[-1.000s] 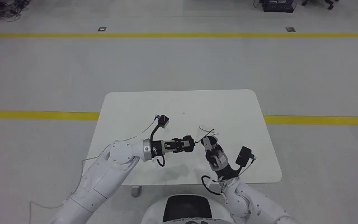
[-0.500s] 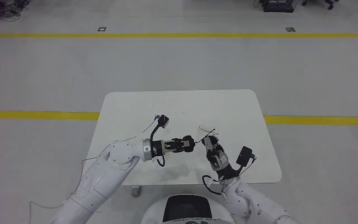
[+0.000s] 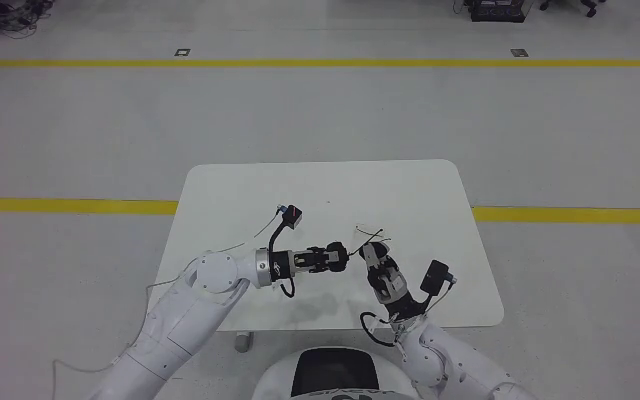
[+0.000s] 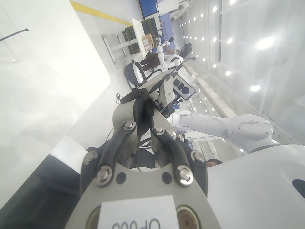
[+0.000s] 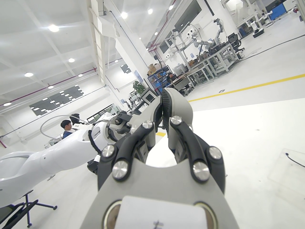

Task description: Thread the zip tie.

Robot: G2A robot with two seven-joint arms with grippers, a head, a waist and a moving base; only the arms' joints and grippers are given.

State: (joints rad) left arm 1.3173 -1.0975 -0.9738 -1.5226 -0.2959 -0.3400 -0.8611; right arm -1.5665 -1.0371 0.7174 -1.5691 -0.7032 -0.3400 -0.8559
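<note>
Top view — left fingers (image 3: 340, 255), right fingers (image 3: 368, 253) pressed closed; zip tie (image 3: 372, 236) thin, grip unclear.

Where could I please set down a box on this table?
The white rounded table is bare between its far edge and the clear sheet with a zip tie on it, just beyond the left pincer and right pincer. Those meet, with the thin black zip tie, crowding the near centre.

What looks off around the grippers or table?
Nothing stands out: left gripper and right gripper are shut on the zip tie above the table; a spare tie lies flat on a clear sheet.
</note>
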